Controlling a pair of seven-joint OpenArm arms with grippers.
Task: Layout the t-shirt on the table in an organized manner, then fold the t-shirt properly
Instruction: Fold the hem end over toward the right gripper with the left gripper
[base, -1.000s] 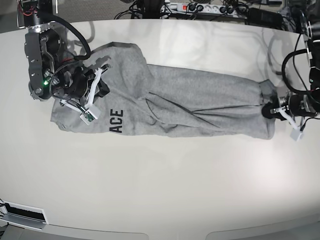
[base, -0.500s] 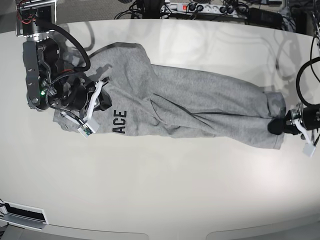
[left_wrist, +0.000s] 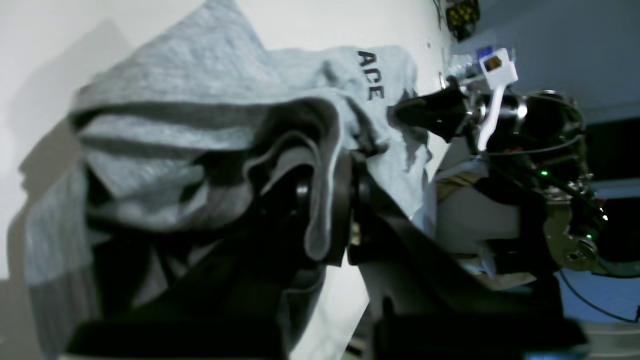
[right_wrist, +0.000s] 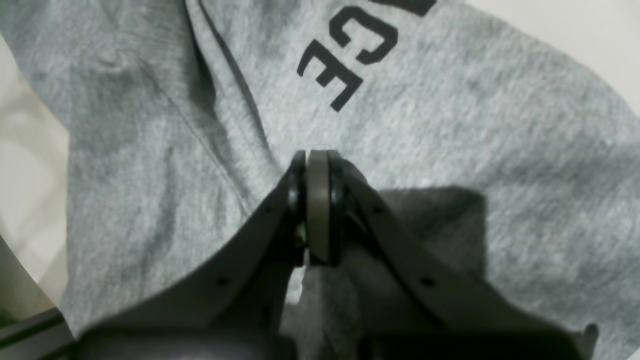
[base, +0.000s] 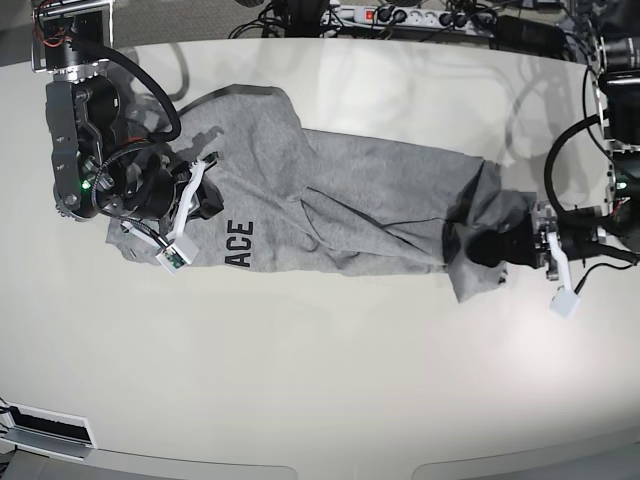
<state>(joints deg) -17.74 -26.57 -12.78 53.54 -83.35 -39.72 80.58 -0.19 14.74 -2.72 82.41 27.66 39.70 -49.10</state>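
Grey cloth fills our left wrist view: the left gripper (left_wrist: 327, 210) is clenched on a bunched edge of the t-shirt (left_wrist: 200, 125). From the right wrist, our right gripper (right_wrist: 315, 210) hovers shut above fabric near the lettering. From the base, it lies rumpled lengthwise on the table (base: 320, 390); spreading and folding remain.

Obstacle: t-shirt (base: 350, 215), stretched across the upper middle of the table (base: 320, 370), rumpled and bunched at its right end. Right gripper (base: 205, 200) and its arm occupy the shirt's left end; left gripper (base: 500, 250) with its arm blocks the right end. Broad bare tabletop below the shirt, open to passage. A narrower bare strip behind it, bounded by cables and a power strip (base: 400, 15) past the far edge.
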